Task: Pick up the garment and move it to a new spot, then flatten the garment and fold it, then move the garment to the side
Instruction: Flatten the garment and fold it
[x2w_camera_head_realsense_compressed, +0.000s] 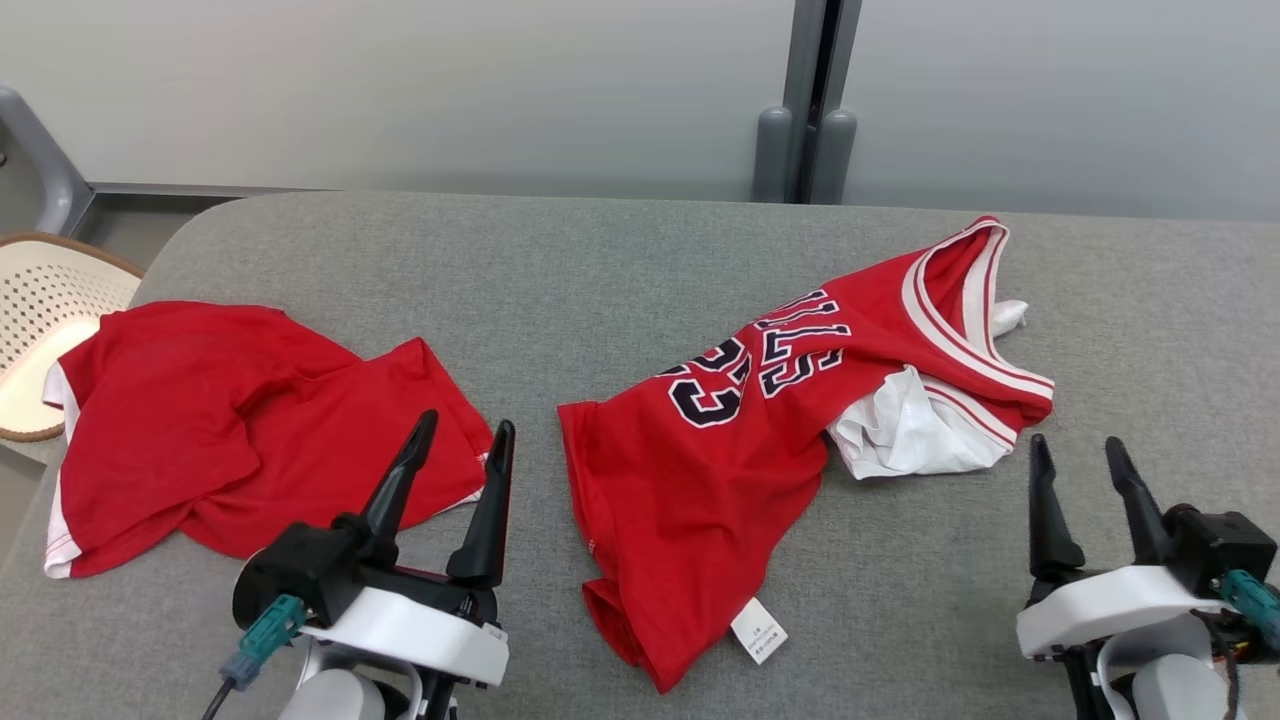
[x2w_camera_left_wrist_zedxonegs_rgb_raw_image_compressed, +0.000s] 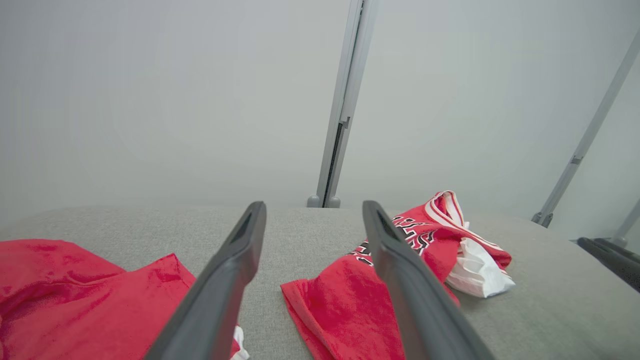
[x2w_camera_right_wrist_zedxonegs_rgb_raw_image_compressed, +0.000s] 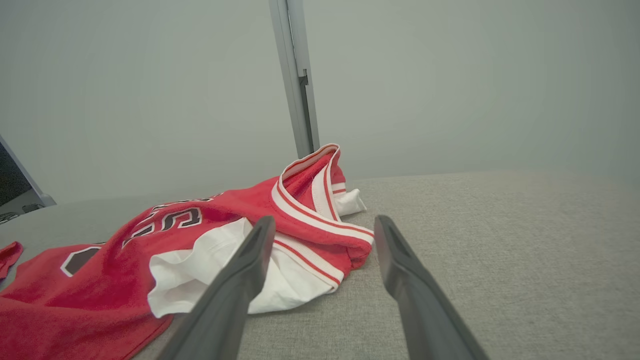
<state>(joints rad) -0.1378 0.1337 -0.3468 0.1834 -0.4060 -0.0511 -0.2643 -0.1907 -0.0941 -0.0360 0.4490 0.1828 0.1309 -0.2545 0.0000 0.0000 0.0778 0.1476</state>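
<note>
The head camera looks forward and steeply down from above the grey surface (x2w_camera_head_realsense_compressed: 640, 260), with the left tool (x2w_camera_head_realsense_compressed: 467, 420) and right tool (x2w_camera_head_realsense_compressed: 1073, 440) at its bottom edge. Each wrist camera sits low over the surface, looking almost level along its own fingers toward the back wall. The left wrist view faces the red jersey (x2w_camera_left_wrist_zedxonegs_rgb_raw_image_compressed: 345, 300) from close by; the right wrist view sits close to its collar end. All three views share the jersey and the grey post (x2w_camera_head_realsense_compressed: 805, 150) behind.

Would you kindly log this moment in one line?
left end effector: open, empty | right end effector: open, empty | crumpled red basketball jersey: on grey fabric surface
</note>
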